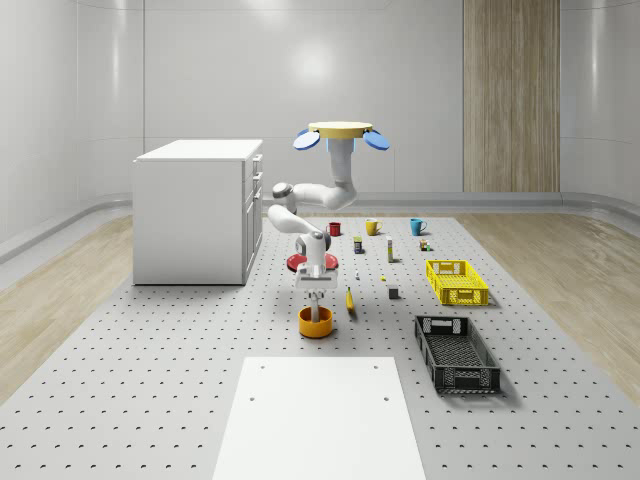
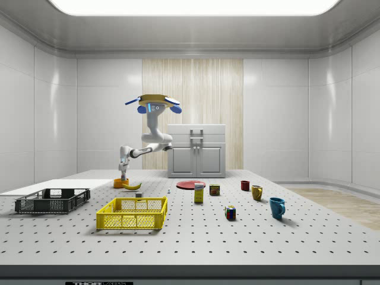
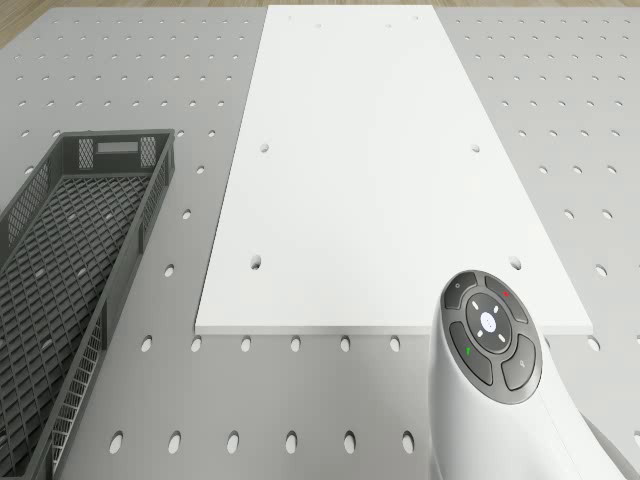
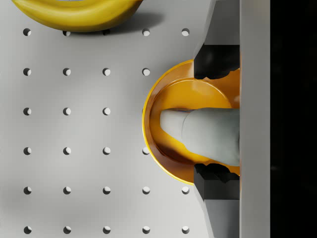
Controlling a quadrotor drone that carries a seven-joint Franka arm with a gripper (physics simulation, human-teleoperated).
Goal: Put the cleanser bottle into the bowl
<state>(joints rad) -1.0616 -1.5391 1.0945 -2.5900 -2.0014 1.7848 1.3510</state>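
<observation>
The orange bowl (image 1: 315, 325) (image 2: 121, 184) (image 4: 148, 124) stands on the perforated table just beyond the white sheet. Inside it is the pale grey cleanser bottle (image 4: 208, 136), seen as a light shape in the bowl (image 1: 316, 314) in the whole-scene view. My gripper (image 4: 215, 121) (image 1: 315, 298) (image 2: 122, 176) points straight down over the bowl and is open. One black pad (image 4: 215, 62) stands clear of the bottle with the bowl's floor showing between, and the other pad (image 4: 215, 181) is at the bottle's edge. The drone (image 1: 340, 130) (image 2: 153, 101) hovers high over the table behind the bowl.
A banana (image 1: 350, 300) (image 4: 74, 15) lies close beside the bowl. A black crate (image 1: 457, 352) (image 3: 60, 270) and a yellow crate (image 1: 456, 281) sit to the whole-scene view's right. A white sheet (image 1: 315, 420) (image 3: 370, 170) lies in front, and a red plate (image 1: 297, 263) and a cabinet (image 1: 197, 210) behind.
</observation>
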